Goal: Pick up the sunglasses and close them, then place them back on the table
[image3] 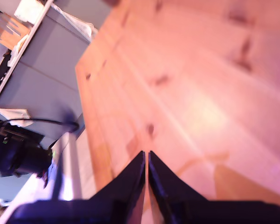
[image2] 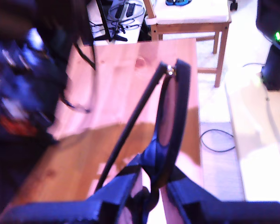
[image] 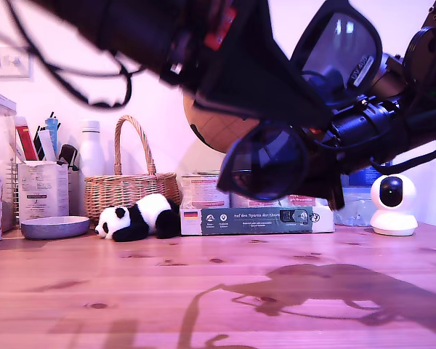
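Exterior view: sunglasses [image: 305, 109] held high over worktop [image: 203, 291]. First gripper [image2: 151, 196] jaws clamp frame; second gripper [image3: 146, 168] jaws closed, empty, near worktop edge.

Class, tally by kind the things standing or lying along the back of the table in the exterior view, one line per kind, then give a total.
Wicker basket: 1
Toy panda: 1
Shallow grey bowl: 1
White bottle: 1
White camera: 1
Long dark box: 1
Pen holder: 1
Other tubs and packs: several
Total: more than 10
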`<state>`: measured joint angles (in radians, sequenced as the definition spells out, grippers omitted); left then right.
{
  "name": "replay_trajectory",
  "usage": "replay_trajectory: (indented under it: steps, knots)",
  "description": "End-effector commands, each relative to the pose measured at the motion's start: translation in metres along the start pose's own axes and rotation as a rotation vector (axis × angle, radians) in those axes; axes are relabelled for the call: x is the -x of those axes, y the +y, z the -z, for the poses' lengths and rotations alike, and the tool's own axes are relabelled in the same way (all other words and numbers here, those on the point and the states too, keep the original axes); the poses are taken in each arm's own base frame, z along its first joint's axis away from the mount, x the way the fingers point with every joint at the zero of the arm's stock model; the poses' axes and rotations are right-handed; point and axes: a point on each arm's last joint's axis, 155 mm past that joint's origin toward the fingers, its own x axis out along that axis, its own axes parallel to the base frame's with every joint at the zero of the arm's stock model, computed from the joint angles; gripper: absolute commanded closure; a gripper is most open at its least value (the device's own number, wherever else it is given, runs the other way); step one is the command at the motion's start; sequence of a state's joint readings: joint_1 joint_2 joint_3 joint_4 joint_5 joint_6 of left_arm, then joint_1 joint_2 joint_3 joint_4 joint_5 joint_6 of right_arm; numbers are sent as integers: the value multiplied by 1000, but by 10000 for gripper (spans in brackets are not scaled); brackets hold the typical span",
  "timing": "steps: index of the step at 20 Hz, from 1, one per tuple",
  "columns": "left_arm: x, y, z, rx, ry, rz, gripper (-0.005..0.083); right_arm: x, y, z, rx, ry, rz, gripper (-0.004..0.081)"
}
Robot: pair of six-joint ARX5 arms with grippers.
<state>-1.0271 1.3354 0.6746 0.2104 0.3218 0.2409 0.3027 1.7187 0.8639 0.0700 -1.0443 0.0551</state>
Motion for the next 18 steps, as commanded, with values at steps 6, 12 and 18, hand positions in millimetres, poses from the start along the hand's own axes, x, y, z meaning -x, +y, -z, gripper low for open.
replay_trajectory:
  steps: [6,12,18]
  knots:
    - [9,-9,-27,12,-117,26,797,-9,3,-4,52,-7,8,783]
    - [8,-15,-24,16,-104,46,797,-18,21,-10,89,-18,-52,750]
    - [8,-14,-14,30,-68,41,797,-10,42,-13,68,-23,-180,565]
